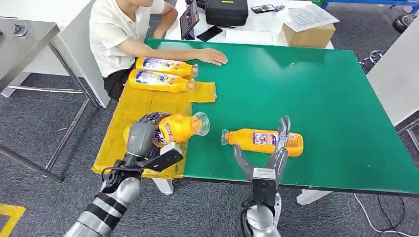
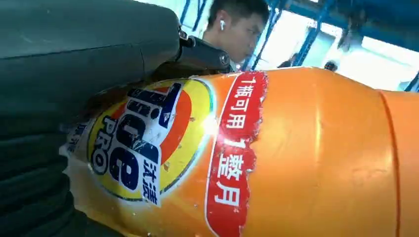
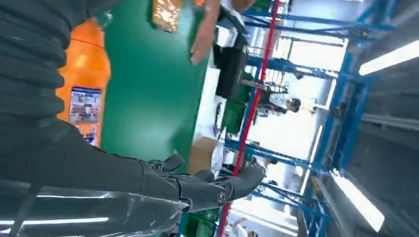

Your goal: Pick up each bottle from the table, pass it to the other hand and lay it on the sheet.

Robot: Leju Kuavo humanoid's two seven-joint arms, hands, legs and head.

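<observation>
I see my left hand [image 1: 144, 134] gripping a bottle [image 1: 180, 128] over the yellow sheet [image 1: 129, 116]; my right hand [image 1: 267, 150] hangs spread above another bottle [image 1: 264, 140] near the table's [image 1: 316, 94] front edge.

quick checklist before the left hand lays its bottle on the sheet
1. Left hand holds the held bottle: ok.
2. Held bottle over the yellow sheet: partly, its neck reaches over the green table: not ok.
3. Free sheet space below the two laid bottles: ok.
4. Right hand open over the table bottle, not gripping it: ok.
5. Person's hand rests on the table beside the sheet: not ok.
6. Cap state on held bottle: on.
</observation>
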